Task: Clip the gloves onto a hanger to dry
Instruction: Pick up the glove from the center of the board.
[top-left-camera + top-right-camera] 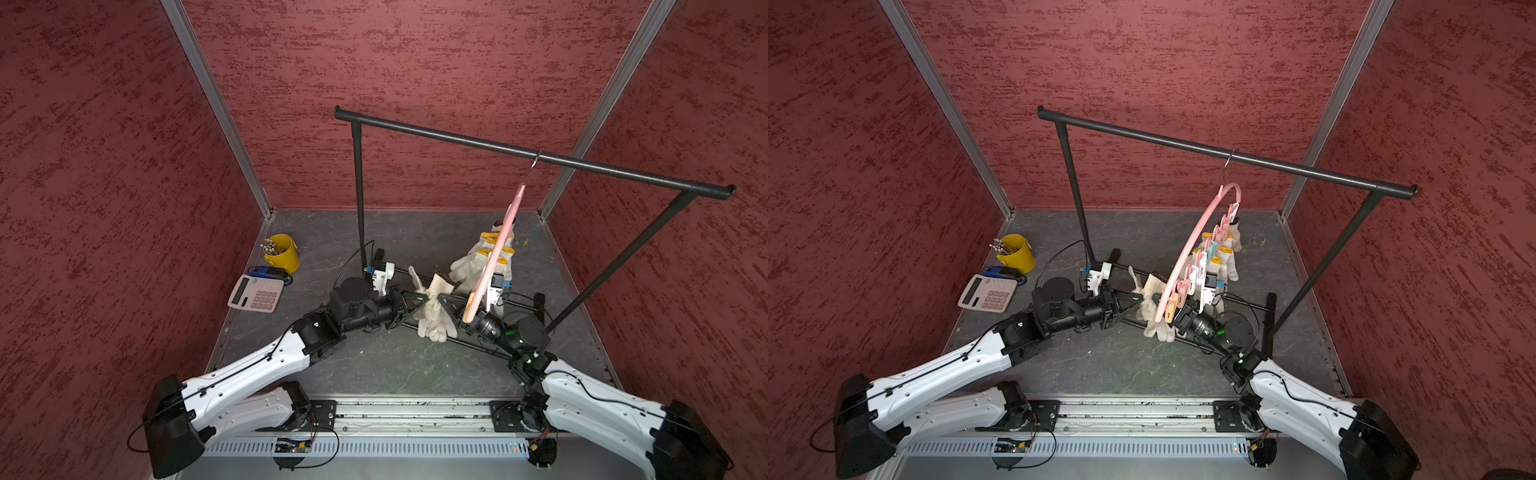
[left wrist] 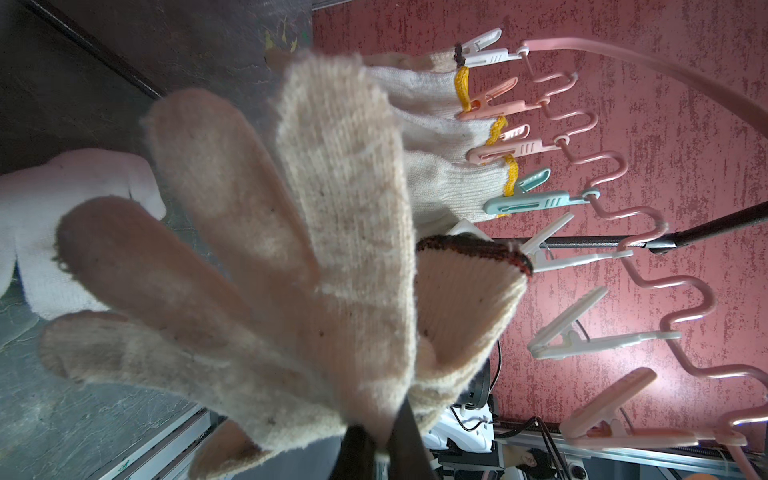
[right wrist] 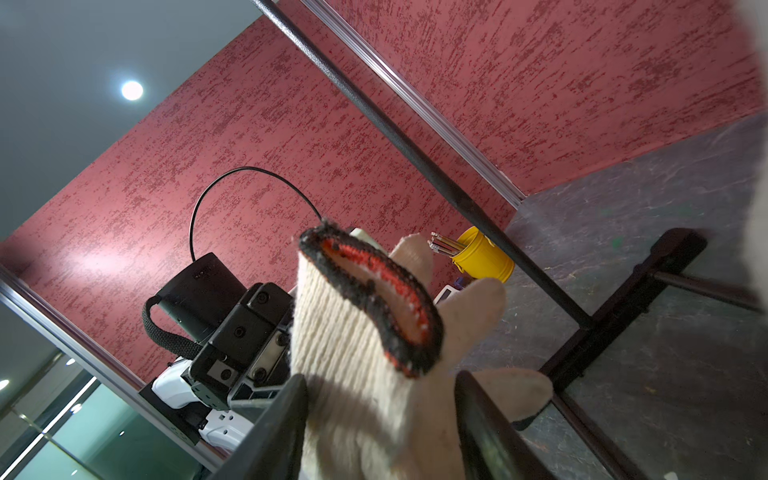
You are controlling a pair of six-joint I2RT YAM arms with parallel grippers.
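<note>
Pinching the dirty cream glove (image 2: 340, 208), your left gripper (image 2: 380, 440) is pressed together. Your right gripper (image 3: 380, 380) straddles its red-black cuff (image 3: 399, 299) — it does not squeeze yet.

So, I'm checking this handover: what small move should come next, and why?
Probably close the right claw on the cream knit glove below its red-black cuff: its jaws straddle the glove, apart, while the shut left claw holds it near a free white plastic clothespin.
</note>
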